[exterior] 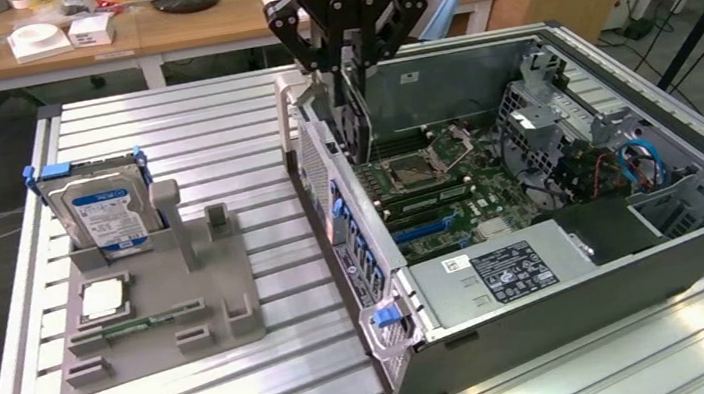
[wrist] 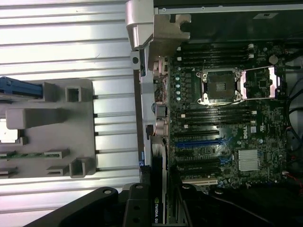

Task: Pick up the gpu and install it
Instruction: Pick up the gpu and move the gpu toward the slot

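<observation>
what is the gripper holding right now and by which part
The gpu, hanging upright over the open computer case, pinched at its upper edge between the fingers of the gripper.

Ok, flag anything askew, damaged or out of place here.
Nothing stands out. The end effector grips the thin dark-faced gpu card on edge over the open grey computer case; the silver blue-labelled hard drive stands on end in its grey holder.
</observation>
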Motion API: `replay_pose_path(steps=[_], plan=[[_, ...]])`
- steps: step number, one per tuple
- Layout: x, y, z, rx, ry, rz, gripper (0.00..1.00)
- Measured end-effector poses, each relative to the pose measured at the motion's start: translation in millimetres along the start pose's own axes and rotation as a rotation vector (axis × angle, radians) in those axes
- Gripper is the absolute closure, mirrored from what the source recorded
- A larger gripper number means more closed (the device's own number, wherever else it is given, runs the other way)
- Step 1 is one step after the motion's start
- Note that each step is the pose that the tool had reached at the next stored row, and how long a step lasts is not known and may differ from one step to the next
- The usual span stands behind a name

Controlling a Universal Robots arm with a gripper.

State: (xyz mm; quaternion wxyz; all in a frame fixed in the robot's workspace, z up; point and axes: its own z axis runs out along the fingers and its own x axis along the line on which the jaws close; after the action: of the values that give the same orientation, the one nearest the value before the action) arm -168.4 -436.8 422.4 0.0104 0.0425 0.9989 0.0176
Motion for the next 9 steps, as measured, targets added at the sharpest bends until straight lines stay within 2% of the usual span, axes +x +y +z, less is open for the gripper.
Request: replay_pose_path(steps=[9], plan=[[-8.1,0.7,0.2,0.0000,0.0000,0.000,0.74]])
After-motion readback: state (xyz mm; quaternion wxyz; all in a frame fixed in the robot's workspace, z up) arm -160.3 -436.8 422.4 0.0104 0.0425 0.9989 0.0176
